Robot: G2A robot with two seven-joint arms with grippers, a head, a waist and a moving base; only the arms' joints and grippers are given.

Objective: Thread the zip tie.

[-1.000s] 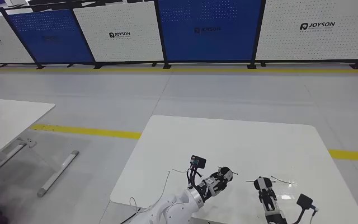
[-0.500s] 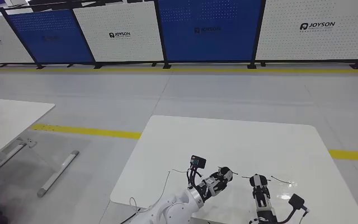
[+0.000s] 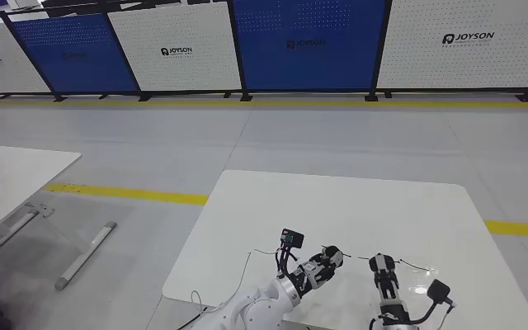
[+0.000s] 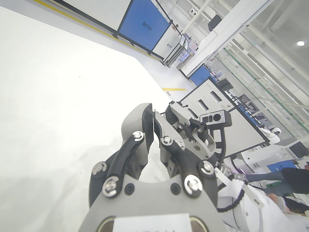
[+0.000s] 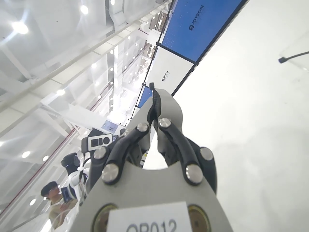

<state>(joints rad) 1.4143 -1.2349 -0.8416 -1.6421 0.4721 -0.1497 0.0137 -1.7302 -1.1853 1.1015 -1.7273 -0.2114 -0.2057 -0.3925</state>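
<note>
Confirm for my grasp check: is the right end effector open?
No, the right end effector is shut on a thin black plastic zip tie poking past its tips.

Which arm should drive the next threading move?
Right, likely: right gripper pinches the zip tie end at its fingertips, close beside the left gripper, which grips the strap and can hold steady.

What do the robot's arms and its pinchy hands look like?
The left gripper and right gripper are grey with black links, silver bolts and ribbed black pads. Each carries a white label. The arms are white and black, with thin cables.
</note>
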